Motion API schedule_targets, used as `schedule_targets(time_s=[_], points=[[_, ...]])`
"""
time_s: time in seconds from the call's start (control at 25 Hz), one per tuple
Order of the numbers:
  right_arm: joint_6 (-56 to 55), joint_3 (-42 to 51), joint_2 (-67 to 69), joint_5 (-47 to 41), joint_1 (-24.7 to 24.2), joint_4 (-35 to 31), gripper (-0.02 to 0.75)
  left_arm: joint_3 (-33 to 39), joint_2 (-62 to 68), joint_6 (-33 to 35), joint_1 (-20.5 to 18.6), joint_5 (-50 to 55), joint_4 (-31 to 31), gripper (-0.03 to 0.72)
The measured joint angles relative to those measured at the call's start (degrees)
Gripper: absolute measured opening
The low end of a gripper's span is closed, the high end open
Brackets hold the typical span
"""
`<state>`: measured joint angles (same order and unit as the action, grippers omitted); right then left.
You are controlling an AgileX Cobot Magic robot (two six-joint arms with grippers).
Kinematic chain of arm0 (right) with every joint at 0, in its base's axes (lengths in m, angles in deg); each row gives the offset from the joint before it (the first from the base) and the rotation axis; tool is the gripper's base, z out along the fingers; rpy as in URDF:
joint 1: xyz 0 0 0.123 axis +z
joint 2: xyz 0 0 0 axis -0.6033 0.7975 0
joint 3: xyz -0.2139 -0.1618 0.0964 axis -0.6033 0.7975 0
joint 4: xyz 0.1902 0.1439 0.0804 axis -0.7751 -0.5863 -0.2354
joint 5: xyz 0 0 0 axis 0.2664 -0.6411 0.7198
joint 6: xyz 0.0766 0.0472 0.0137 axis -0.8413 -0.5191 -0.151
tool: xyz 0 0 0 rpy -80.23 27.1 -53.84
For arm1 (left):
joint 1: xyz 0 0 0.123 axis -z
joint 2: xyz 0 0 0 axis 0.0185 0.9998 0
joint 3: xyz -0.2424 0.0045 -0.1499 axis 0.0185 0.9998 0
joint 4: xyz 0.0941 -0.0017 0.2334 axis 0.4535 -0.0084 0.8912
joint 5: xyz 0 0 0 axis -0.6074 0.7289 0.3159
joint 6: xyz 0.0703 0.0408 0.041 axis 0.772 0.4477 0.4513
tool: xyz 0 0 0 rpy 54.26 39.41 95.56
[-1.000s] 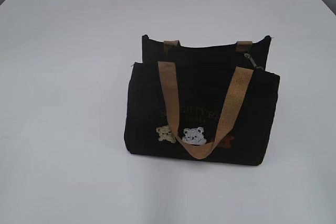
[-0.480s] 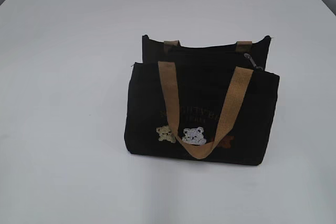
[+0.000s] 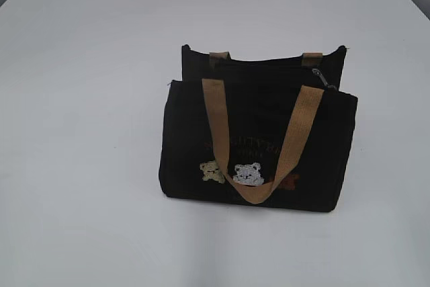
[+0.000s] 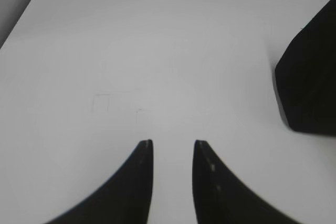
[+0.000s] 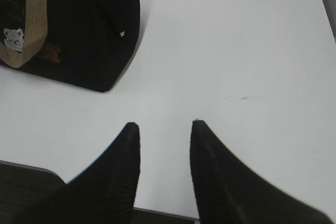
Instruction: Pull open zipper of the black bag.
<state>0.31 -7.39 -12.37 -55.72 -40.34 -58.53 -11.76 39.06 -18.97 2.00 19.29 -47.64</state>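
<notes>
Black bag (image 5: 79, 30) sits well beyond right end effector (image 5: 163, 125).

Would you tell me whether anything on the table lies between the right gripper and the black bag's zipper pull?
Nothing visible does. Bare white table separates the open right gripper from the black bag; the zipper pull sits exposed at the bag's top right.

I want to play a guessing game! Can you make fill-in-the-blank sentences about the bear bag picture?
The black bag has straps colored ____.
The number of little bears on the bag is ____.
The bear in the middle is colored ____.
Both sets of fingers, left gripper and right gripper, hold ____.

Missing words: tan; three; white; nothing
</notes>
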Motion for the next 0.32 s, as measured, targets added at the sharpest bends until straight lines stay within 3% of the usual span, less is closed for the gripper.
schedule_targets(time_s=[0.32], points=[[0.0,0.0,0.0,0.0,0.0,0.0,0.265,0.0,0.0,0.0,0.0,0.0,0.0,0.2]])
